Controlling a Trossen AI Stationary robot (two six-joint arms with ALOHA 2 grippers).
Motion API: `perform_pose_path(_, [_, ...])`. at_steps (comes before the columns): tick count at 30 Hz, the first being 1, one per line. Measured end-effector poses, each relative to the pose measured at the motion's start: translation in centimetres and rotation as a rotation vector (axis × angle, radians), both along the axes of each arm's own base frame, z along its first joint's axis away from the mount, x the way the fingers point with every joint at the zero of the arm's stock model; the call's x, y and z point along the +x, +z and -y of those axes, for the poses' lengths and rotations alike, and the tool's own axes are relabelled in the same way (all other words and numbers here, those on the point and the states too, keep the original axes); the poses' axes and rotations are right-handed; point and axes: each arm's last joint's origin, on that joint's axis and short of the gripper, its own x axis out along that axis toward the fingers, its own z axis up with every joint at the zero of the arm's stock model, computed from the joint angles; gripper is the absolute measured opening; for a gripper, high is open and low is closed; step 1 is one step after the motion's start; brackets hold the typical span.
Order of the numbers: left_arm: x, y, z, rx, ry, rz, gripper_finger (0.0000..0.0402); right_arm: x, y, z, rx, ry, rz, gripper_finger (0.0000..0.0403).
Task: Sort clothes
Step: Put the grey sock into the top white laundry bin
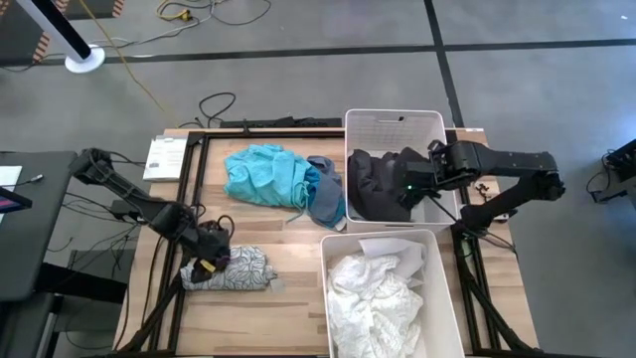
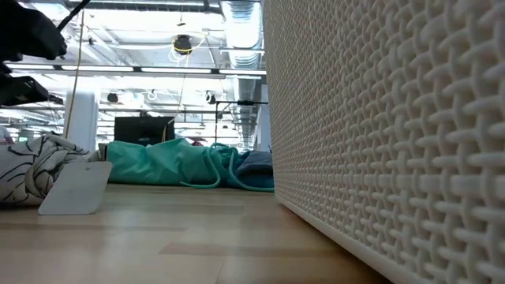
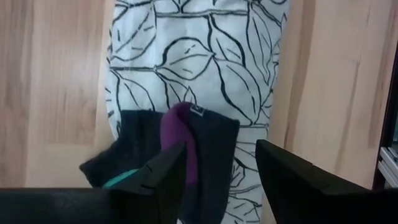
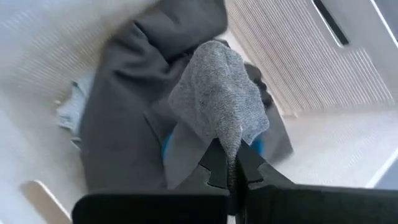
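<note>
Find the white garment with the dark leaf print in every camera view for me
High view: leaf-print garment lies at the table's front left, under the left gripper.
Low view: at the far left edge.
Left wrist view: fills the centre, beyond the open fingers.
Right wrist view: not in it.
Shared landmark: the teal garment, also in the low view.
</note>
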Motion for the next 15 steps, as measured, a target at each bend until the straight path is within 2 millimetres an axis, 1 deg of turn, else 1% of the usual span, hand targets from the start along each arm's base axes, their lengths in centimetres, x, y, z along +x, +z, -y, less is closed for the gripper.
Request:
perform_pose_path(6, [-0.4,-0.1,0.4,-0.006,-0.006,-0.022,0.022,0.0,-1.1,0.0,0.018,-0.011,-0.041,0.0005])
perform_pose_path(9, [-0.7,-0.3,0.4,0.04,0.002,-0.041,0.0235,0.1,-1.7,0.0,0.026,-0.013,-0.063,0.0005])
perform_pose_path(15, [-0.6,-0.6,0.9,0.072,-0.009,-0.042,0.0243,0.1,-3.1,-0.1,0.056,-0.021,-0.111,0.0005])
